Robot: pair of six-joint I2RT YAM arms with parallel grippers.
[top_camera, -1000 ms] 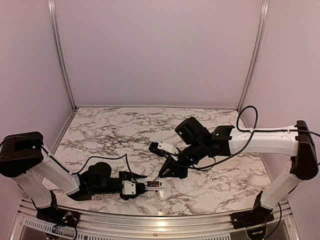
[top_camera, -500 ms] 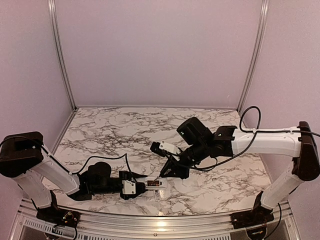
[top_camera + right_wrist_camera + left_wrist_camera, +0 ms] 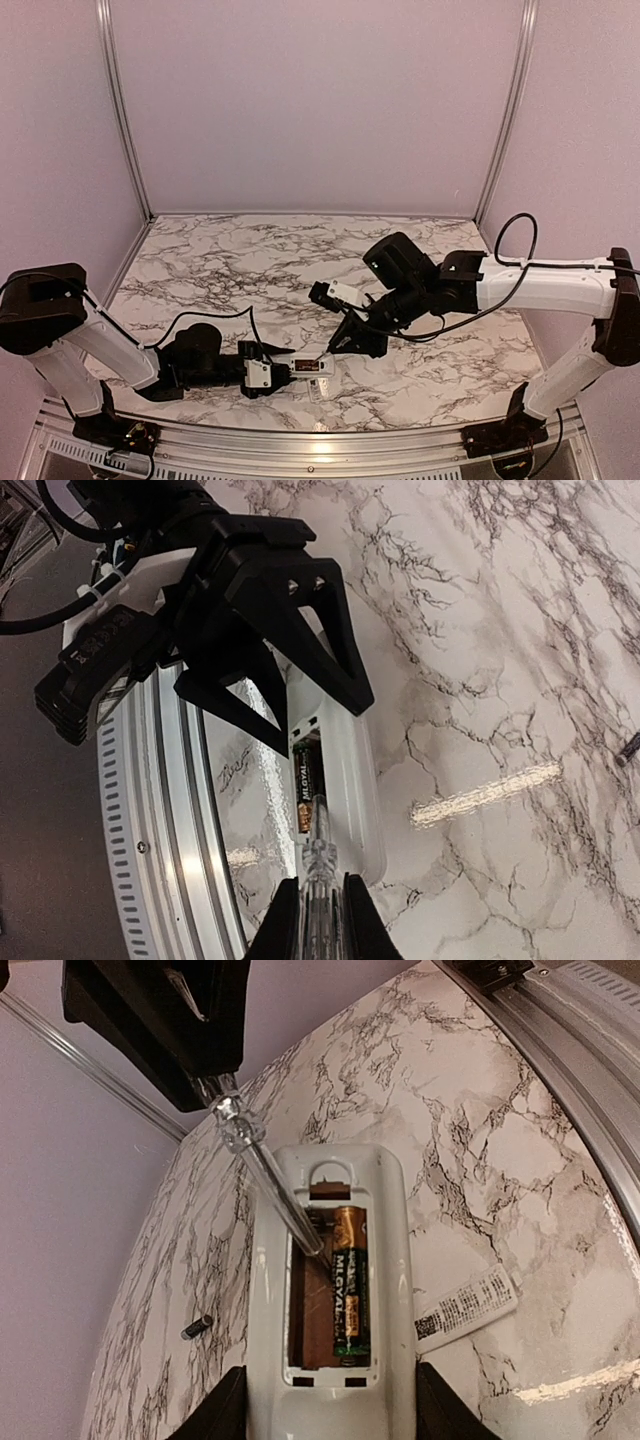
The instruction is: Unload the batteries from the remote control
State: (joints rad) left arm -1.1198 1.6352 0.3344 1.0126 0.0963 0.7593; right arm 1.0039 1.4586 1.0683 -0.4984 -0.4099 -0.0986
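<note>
The white remote control (image 3: 395,1260) is held back-up above the marble near the table's front edge, and my left gripper (image 3: 330,1408) is shut on its near end. Its cover is off. One battery (image 3: 351,1280), dark with a gold end, sits in the right slot of the open recess; the left slot is empty. A second battery (image 3: 197,1327) lies loose on the marble behind the remote. My right gripper (image 3: 320,905) is shut on a clear-handled tool (image 3: 320,860), whose tip reaches into the recess beside the seated battery (image 3: 304,780). From above, the right gripper (image 3: 352,340) hovers just beyond the remote control (image 3: 308,367).
A thin pale strip with printed text (image 3: 466,1307) lies on the marble just in front of the remote. The metal rail of the table's front edge (image 3: 590,1070) runs close by. Purple walls enclose the table on three sides.
The right arm's wrist has shifted slightly to the right while its tool stays at the remote. The left arm and the remote have not moved.
</note>
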